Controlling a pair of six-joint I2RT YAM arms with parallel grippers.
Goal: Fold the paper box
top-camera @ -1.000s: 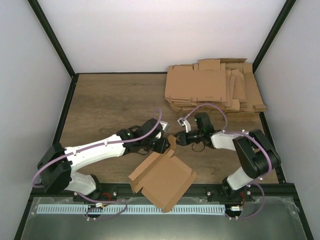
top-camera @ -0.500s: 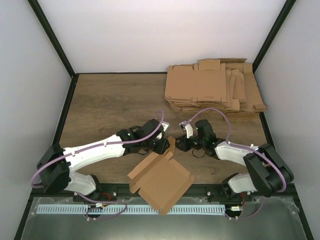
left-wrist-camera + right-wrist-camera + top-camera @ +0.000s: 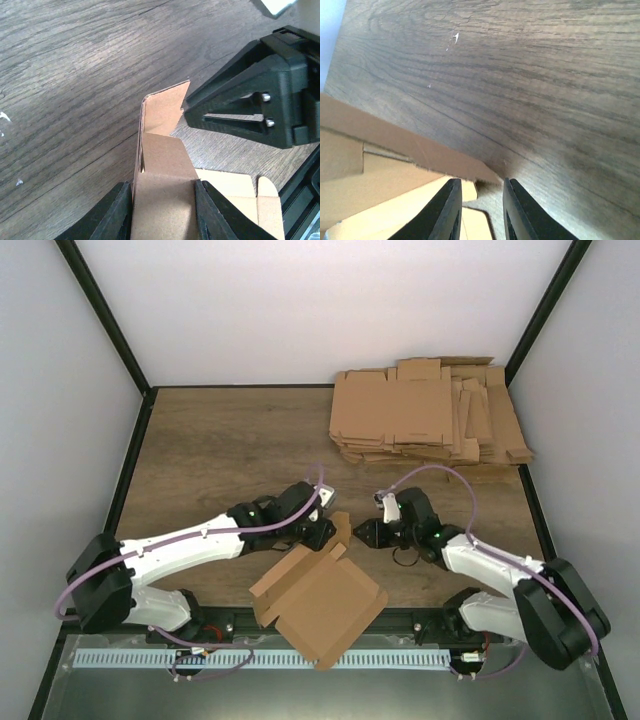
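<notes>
1. Wood-grain table (image 3: 220,450) fills an enclosure with pale walls (image 3: 330,310) and black corner posts
2. At the far right of the table lies a pile of flat brown cardboard blanks (image 3: 430,420), overlapping one another, well apart from both arms
3. The paper box (image 3: 320,600) sits at the near edge in the middle, a creased, partly opened sheet whose near corner hangs over the table's front rail; one flap (image 3: 162,112) stands raised at its far end
4. The left arm (image 3: 190,540) reaches in from the near left, and the right arm (image 3: 490,560) from the near right, their tips meeting just above the box
5. The left gripper (image 3: 162,200) is clenched on a cardboard panel of the box, one finger on each side
6. The right gripper (image 3: 481,200) has its fingers drawn almost together, tips at the raised flap's edge; whether they nip any cardboard cannot be told
</notes>
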